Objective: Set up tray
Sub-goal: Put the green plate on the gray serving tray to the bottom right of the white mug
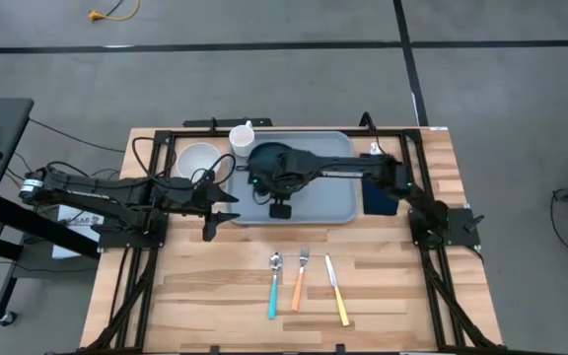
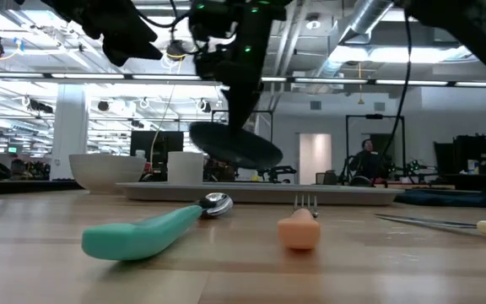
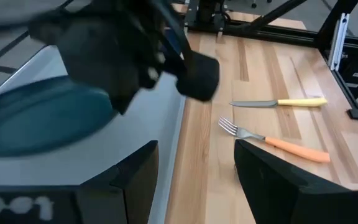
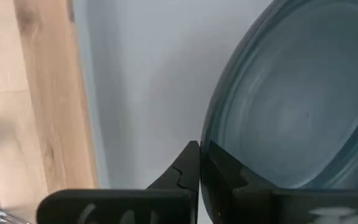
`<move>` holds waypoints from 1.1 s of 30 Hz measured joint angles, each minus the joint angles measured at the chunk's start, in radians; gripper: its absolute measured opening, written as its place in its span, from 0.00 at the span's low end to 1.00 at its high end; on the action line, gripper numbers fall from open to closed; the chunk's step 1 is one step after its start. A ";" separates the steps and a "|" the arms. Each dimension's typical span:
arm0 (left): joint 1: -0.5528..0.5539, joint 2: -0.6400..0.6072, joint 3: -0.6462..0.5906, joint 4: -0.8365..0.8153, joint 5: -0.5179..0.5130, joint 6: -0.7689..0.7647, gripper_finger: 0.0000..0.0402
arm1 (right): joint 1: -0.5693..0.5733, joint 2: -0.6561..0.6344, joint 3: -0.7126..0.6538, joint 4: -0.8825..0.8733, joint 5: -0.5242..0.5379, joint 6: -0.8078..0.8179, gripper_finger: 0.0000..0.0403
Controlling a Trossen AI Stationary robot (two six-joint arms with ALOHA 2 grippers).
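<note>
The grey-blue tray lies at the table's far middle. My right gripper reaches over it from the right and is shut on a dark teal plate, which is tilted above the tray. My left gripper hovers open by the tray's near left corner, holding nothing. In the left wrist view its open fingers frame the tray's edge, with the plate off to the left. A white bowl and a white cup stand at the tray's far left end. My right gripper pinches the plate's rim between its two shut fingers. The plate is lifted clear of the tray and tilted, with its body reaching away past the fingertips. In the low view the fingers come down on it from above.
A teal-handled spoon, an orange-handled fork and a yellow-handled knife lie side by side on the near wood. A dark navy napkin lies right of the tray, under the right arm. Black frame rails run along the table's sides.
</note>
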State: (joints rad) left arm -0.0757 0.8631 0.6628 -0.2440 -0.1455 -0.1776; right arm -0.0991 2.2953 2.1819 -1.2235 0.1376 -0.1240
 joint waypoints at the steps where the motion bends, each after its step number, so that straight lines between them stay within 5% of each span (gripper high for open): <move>1: 0.000 0.000 0.000 -0.001 0.000 0.000 0.50 | 0.005 0.024 0.028 -0.018 0.004 -0.003 0.00; 16: 0.000 0.000 0.000 0.006 -0.001 -0.002 0.50 | 0.025 0.193 0.130 -0.064 0.082 -0.008 0.00; 33: 0.000 0.000 0.000 0.009 -0.001 -0.003 0.50 | 0.028 0.198 0.130 -0.004 0.074 -0.008 0.00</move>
State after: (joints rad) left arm -0.0761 0.8631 0.6628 -0.2351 -0.1461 -0.1808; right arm -0.0715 2.4931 2.3116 -1.2276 0.2115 -0.1318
